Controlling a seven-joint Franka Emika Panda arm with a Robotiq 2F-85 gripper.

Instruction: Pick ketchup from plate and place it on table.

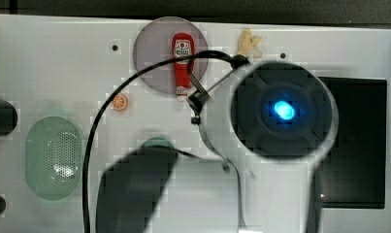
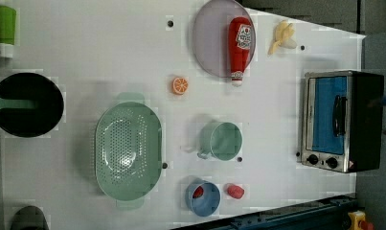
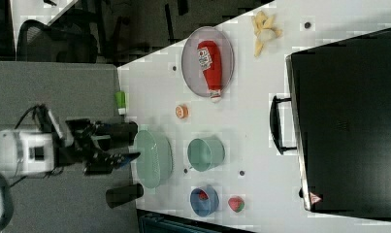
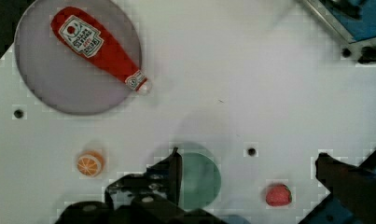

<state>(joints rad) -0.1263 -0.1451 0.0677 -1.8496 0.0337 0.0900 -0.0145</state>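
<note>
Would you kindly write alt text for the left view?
A ketchup bottle lies on a lilac plate, its cap past the rim, on a white table holding a green colander, mug, orange slice and toaster oven.

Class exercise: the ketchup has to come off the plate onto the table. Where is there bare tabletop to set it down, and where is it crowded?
Bare table spreads from the plate towards the green bottle; another patch lies between the ketchup, the mug and the toaster oven. It is crowded around the colander, blue bowl and orange slice.
</note>
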